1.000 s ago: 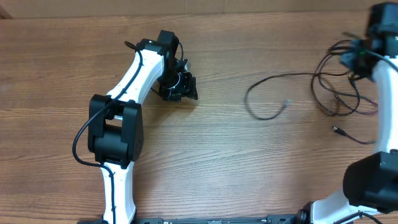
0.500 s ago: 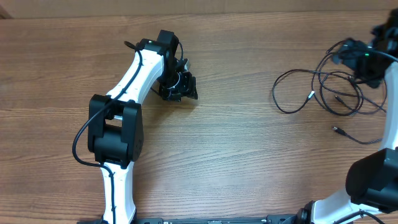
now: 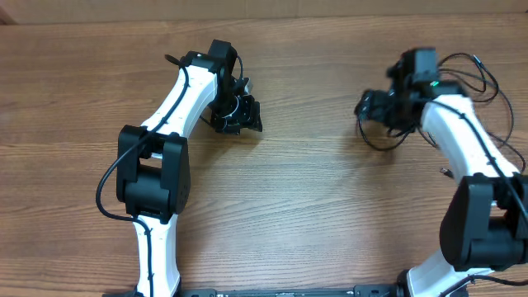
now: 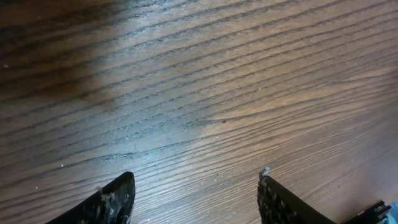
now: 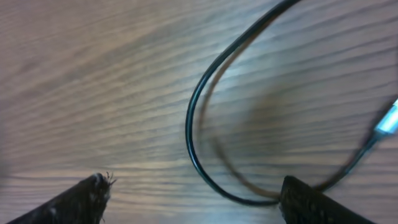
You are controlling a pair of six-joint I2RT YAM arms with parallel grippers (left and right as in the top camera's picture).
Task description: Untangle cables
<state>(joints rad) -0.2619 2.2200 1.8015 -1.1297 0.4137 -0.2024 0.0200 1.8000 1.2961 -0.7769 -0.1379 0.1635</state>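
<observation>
The cables point(image 3: 381, 146) are thin black cords lying tangled at the right of the wooden table, with loops reaching toward the far right edge point(image 3: 483, 70) and a small plug end point(image 3: 445, 172) nearer the front. My right gripper point(image 3: 369, 106) hovers over the leftmost loop, jaws open. In the right wrist view this loop point(image 5: 198, 124) curves between the open fingertips of the right gripper point(image 5: 196, 182), passing by the right finger, and a silver plug point(image 5: 388, 121) lies at the right. My left gripper point(image 3: 244, 117) stands open over bare wood, far from the cables; the left wrist view shows it point(image 4: 196, 177) with nothing between its fingers.
The left arm point(image 3: 186, 91) stretches across the table's left half. The right arm point(image 3: 462, 136) lies over part of the cable heap and hides some of it. The table's far edge point(image 3: 313, 18) runs along the top.
The cable loop was dragged to the right. The right gripper then opened and swung left from the far right edge to above that loop. The left arm has not moved.
</observation>
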